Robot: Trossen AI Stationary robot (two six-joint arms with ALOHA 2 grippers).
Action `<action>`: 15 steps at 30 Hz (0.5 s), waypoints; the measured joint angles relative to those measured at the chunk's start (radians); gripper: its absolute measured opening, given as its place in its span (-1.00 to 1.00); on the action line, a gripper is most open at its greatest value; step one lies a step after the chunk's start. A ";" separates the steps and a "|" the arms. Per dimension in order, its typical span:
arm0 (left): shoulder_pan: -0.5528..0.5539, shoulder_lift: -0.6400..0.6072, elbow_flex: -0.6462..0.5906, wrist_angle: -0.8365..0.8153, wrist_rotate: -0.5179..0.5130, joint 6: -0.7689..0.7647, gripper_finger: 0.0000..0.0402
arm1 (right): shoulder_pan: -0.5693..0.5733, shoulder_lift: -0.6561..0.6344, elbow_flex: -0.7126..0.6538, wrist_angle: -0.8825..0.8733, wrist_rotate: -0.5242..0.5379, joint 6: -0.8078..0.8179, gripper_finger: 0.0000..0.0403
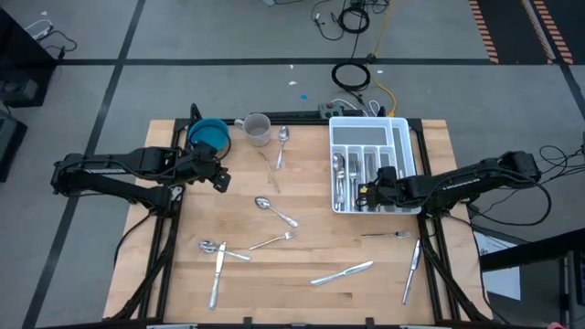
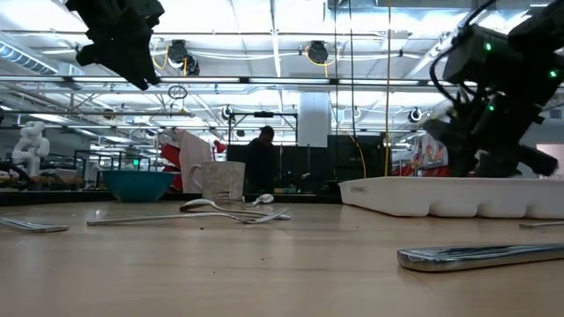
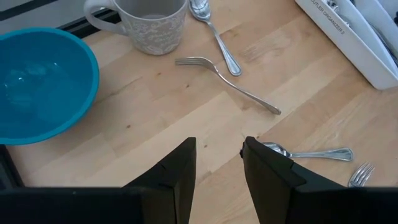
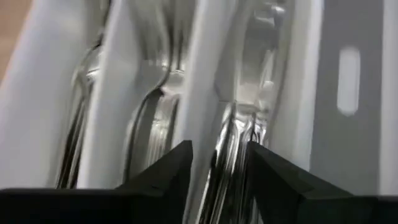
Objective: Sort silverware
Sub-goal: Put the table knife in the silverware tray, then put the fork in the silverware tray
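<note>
Silverware (image 1: 364, 172) already fills the white tray (image 1: 370, 128), so the right hand (image 1: 366, 195) (fingers spread, gripping nothing, low over the tray's near end) should lift straight clear.

This is a robotics lab or workshop hall, not a home; the pale wooden table (image 1: 302, 274) on a black metal frame stands on grey floor marked with black tape lines; loose black and yellow cables (image 1: 358, 75) lie behind it; ceiling strip lights and hanging cable reels (image 2: 317, 53) fill the background.
</note>
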 joint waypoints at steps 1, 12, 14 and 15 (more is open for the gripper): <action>0.000 0.000 0.000 0.000 0.000 0.000 -0.32 | 0.000 -0.015 0.024 0.019 -0.002 -0.055 -0.21; 0.000 0.000 0.000 -0.007 -0.003 0.000 -0.32 | 0.092 -0.081 0.381 -0.125 -0.249 -0.682 -0.16; 0.000 0.000 0.000 -0.007 -0.003 0.000 -0.32 | 0.143 -0.058 0.410 -0.235 -0.313 -0.692 -0.16; 0.000 0.000 0.000 -0.007 -0.005 0.000 -0.32 | 0.170 -0.046 0.418 -0.299 -0.340 -0.685 -0.16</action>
